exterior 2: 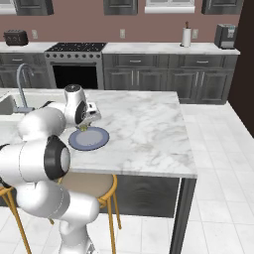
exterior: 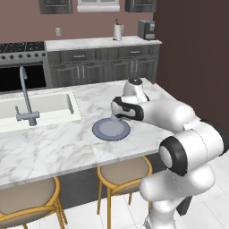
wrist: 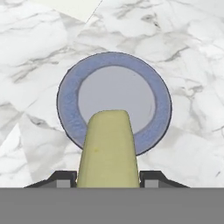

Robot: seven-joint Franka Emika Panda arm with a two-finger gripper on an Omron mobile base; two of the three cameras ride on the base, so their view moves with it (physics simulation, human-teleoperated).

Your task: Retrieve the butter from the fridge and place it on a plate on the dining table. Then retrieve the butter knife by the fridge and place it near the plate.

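In the left base view, one plate (exterior: 111,129) is seen on the white marble bench (exterior: 53,143) just below the gripper (exterior: 117,117), with bare marble open toward the sink (exterior: 36,107) and two stools (exterior: 123,174) tucked under the near edge. In the right base view, the fingers (exterior 2: 88,124) are held over the plate's far rim, well clear of the bench's right edge. In the hand view, one butter (wrist: 108,151) stick is clamped between the partly closed fingers, above the plate beyond them.

Straight below the claw (wrist: 108,181) the plate (wrist: 70,105) lies bare on the marble table (exterior: 53,147), open stone all round. The sink (exterior: 67,105) and faucet (exterior: 24,96) stand well off to its left.
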